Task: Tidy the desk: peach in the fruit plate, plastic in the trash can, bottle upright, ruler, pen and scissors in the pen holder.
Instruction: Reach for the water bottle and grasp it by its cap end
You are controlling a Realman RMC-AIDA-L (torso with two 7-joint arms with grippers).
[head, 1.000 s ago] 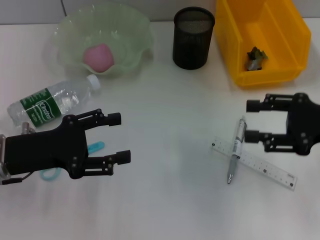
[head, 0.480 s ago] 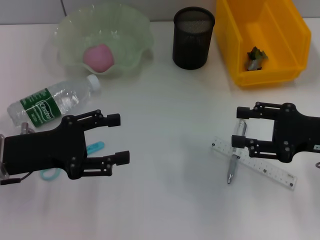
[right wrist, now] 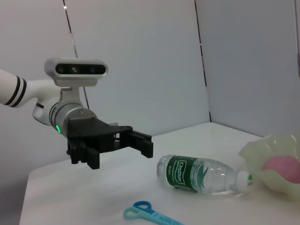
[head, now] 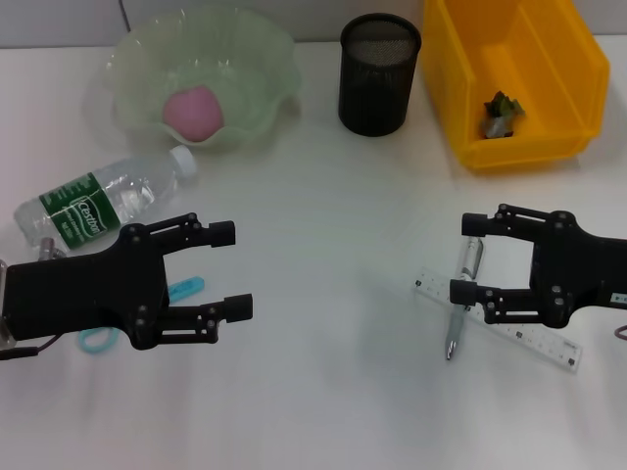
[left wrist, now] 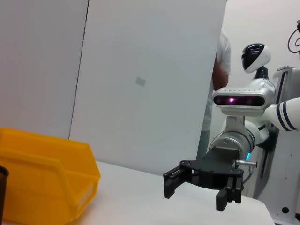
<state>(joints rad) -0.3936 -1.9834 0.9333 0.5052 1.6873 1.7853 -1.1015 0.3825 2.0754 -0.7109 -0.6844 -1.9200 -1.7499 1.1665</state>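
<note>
My right gripper (head: 466,258) hangs open over the silver pen (head: 455,333), one finger on each side of its upper end. The pen lies across the clear ruler (head: 537,342). My left gripper (head: 233,270) is open above the blue scissors (head: 185,289), close to the lying bottle (head: 98,201). The pink peach (head: 193,111) rests in the green fruit plate (head: 257,59). A plastic scrap (head: 503,115) lies in the yellow trash can (head: 460,78). The black mesh pen holder (head: 379,73) stands between plate and can. The right wrist view shows the left gripper (right wrist: 123,146), bottle (right wrist: 201,174) and scissors (right wrist: 145,213).
The white table (head: 333,196) stretches between the two arms. The left wrist view shows the right gripper (left wrist: 199,194) and the trash can (left wrist: 47,183) against a white wall, with another robot and a person behind.
My right gripper has moved left and toward me, until its open fingers straddle the pen. The left arm has stayed put.
</note>
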